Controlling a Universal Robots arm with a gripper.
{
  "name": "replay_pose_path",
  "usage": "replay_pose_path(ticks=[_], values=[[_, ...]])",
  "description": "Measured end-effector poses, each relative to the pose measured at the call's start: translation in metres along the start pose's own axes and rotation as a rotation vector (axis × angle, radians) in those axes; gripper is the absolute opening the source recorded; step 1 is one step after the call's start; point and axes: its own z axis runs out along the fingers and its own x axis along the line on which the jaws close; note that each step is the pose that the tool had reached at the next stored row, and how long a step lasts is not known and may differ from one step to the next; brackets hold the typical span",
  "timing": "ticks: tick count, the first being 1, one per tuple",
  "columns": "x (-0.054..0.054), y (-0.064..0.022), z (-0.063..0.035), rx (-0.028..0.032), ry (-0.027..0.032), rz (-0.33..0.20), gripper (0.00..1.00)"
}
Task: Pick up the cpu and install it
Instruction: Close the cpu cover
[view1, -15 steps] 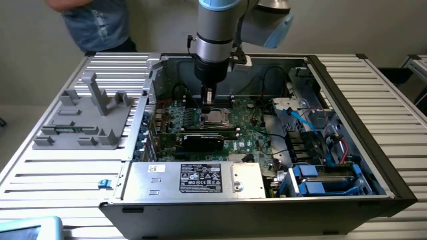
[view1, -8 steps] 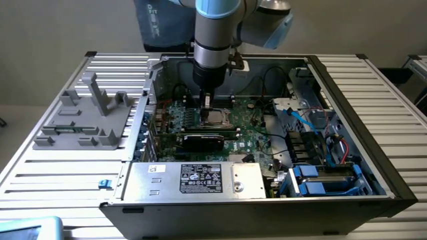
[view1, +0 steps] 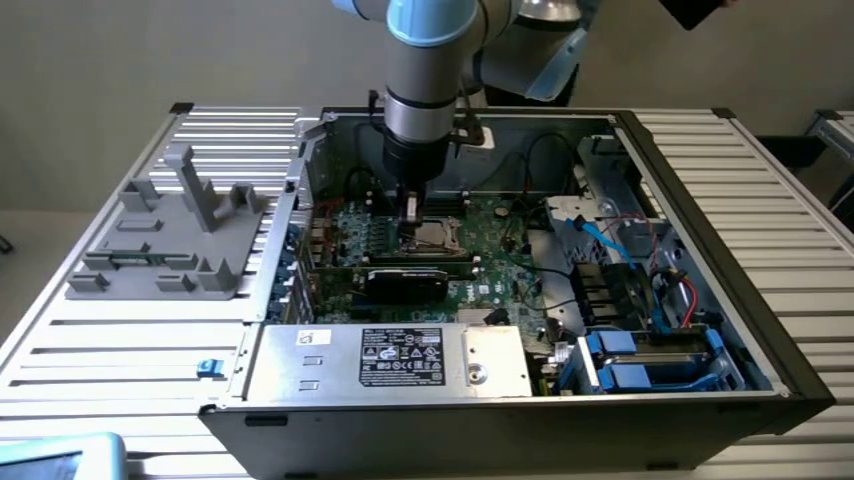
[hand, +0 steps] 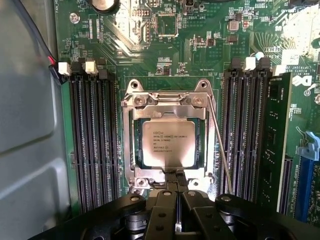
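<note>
Seating the cpu: cpu lies flat inside the metal socket frame on the motherboard, centre of the exterior view, inside the open computer case.
Pincer state: pincer fingers together, nothing clamped between them; tips at the chip's near edge, touching or just off, cannot tell.
Doing it well: judged, chip must sit level and square in the frame; any push should be light and straight down, clear of the thin retention lever.
Hidden: socket pins under the chip; fingertip contact masked by the pincer body; chip corner marks too small to read.
</note>
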Motion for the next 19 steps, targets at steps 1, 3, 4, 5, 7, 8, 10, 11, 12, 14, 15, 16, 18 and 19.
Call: replay_pose_path(ticks=[1, 3, 4, 5, 7, 8, 10, 11, 12, 14, 15, 16, 18, 19], values=[[0.0, -0.0003, 0.0004, 0.0001, -0.0002, 0.0, 0.11], [0.0, -0.001, 0.0009, 0.0001, -0.0002, 0.0, 0.11], [0.0, -0.0013, 0.0011, 0.0, -0.0002, 0.0, 0.11], [0.0, -0.0016, 0.0014, 0.0, -0.0001, 0.0, 0.11], [0.0, -0.0022, 0.0017, 0.0, -0.0001, 0.0, 0.11], [0.0, -0.0027, 0.0018, -0.0001, 0.0, 0.0, 0.11], [0.0, -0.0043, 0.002, -0.0002, 0.0002, 0.0, 0.11], [0.0, -0.0051, 0.002, -0.0002, 0.0002, 0.0, 0.11], [0.0, -0.0061, 0.0018, 0.0, 0.0001, 0.0, 0.11], [0.0, -0.0079, 0.0004, -0.0002, 0.0005, 0.0, 0.11], [0.0, -0.009, -0.0011, -0.0002, 0.0003, 0.0, 0.11], [0.0, -0.0101, -0.0028, -0.0001, 0.0001, 0.0, 0.11], [0.0, -0.0129, -0.007, -0.0005, 0.0001, 0.0, 0.11], [0.0, -0.0146, -0.0095, -0.0008, 0.0002, 0.0, 0.11]])
